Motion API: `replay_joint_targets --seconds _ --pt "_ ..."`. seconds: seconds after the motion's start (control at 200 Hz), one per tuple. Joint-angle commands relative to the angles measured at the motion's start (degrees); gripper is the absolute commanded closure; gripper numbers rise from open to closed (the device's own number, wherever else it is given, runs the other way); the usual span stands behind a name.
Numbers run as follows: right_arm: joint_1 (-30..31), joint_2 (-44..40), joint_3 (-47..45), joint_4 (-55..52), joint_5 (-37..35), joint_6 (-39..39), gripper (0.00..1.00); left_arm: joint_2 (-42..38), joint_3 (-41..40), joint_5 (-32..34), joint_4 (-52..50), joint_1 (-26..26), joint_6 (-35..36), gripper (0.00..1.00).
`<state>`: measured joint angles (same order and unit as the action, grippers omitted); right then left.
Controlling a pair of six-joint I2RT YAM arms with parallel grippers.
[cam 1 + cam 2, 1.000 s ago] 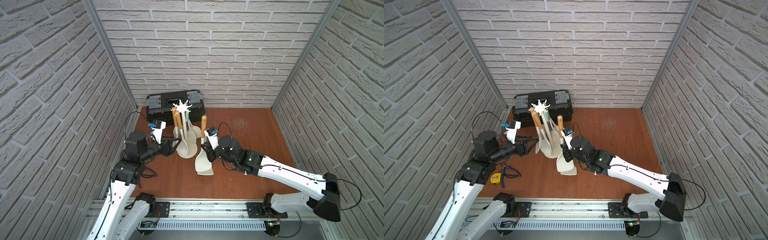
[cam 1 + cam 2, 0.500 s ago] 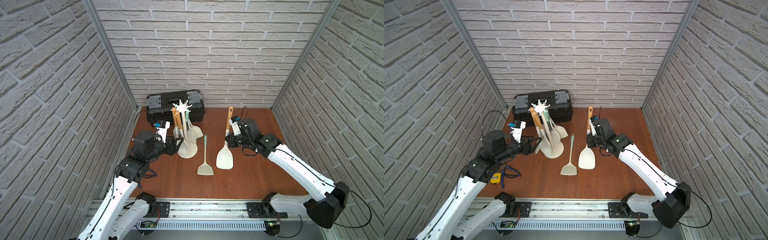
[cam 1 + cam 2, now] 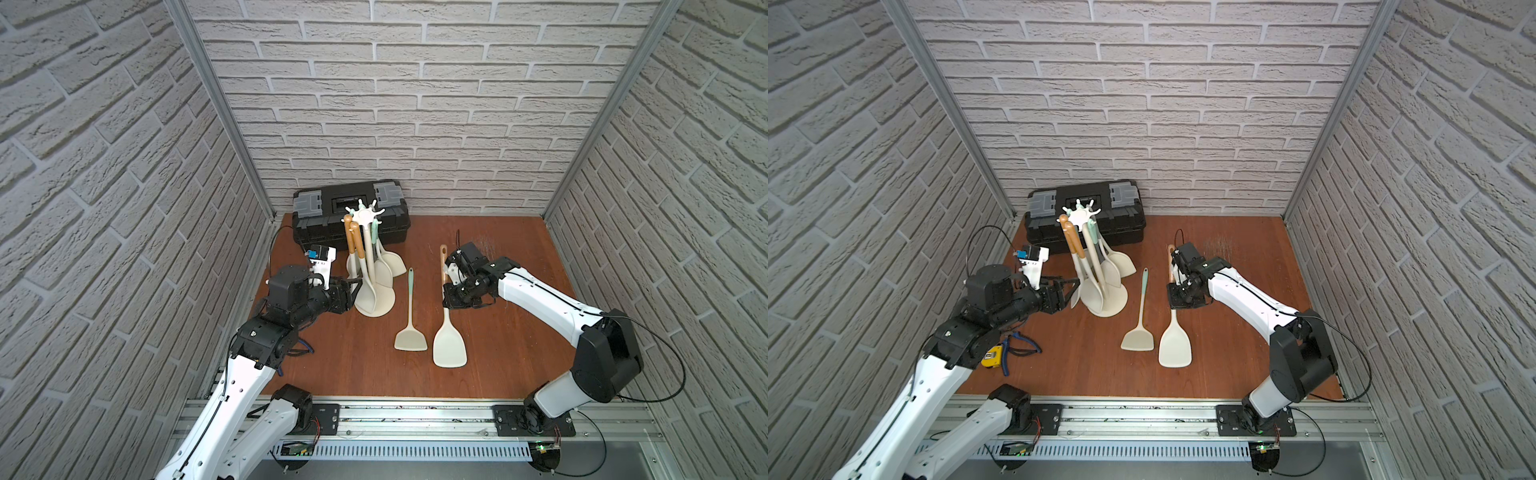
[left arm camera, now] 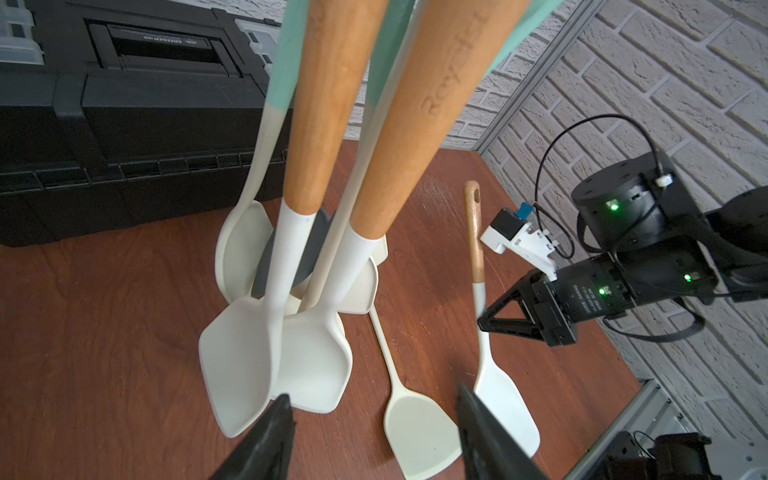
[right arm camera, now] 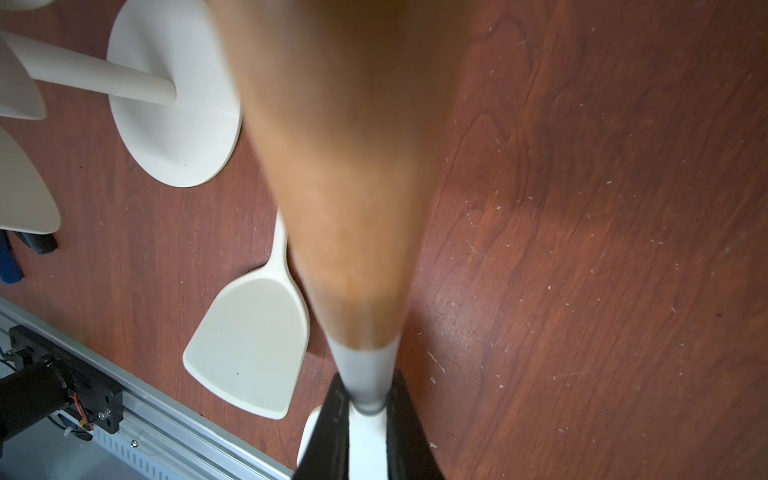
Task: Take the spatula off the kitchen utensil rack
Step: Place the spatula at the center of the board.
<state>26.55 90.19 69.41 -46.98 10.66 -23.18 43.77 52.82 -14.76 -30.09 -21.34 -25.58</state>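
The cream-white kitchen utensil rack (image 3: 380, 305) (image 3: 1115, 305) stands at the back left of the table, with several utensils hanging from its crown (image 3: 365, 214). My right gripper (image 3: 446, 293) (image 3: 1173, 293) (image 5: 368, 390) is shut on the neck of a wooden-handled spatula (image 3: 449, 345) (image 3: 1174, 345) (image 5: 345, 208) (image 4: 478, 266). That spatula is clear of the rack, to its right, with its blade low over the table. My left gripper (image 3: 351, 289) (image 3: 1069, 286) (image 4: 374, 395) stands open beside the rack's hanging utensils, holding nothing.
A mint-handled spatula (image 3: 410, 320) (image 4: 419, 424) lies flat between the rack and the held one. A black toolbox (image 3: 328, 216) sits behind the rack against the back wall. A yellow tape measure (image 3: 990, 359) and blue-handled pliers (image 3: 1017, 349) lie at the front left.
My right gripper has carried the wooden-handled spatula from beside the rack out to the right, then lowered it toward the front. The left gripper has barely moved beside the rack's hanging utensils.
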Motion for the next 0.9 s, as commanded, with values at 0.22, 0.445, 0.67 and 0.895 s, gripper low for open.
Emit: replay_joint_targets --seconds 0.22,0.445,0.67,0.895 --pt "-1.8 6.7 1.4 4.3 4.7 -1.6 0.97 0.0 -2.0 0.5 1.9 0.6 -0.4 0.36" --pt "-2.1 12.3 5.1 6.5 5.6 -2.2 0.97 0.3 -2.5 0.5 2.0 0.9 -0.2 0.36" --pt "-2.6 17.3 8.3 8.1 6.6 -3.5 0.97 0.6 -3.3 0.4 2.0 1.8 -0.1 0.35" --pt "-3.3 20.9 9.7 8.0 6.3 -3.4 0.97 0.9 -3.8 0.1 2.3 2.7 0.0 0.35"
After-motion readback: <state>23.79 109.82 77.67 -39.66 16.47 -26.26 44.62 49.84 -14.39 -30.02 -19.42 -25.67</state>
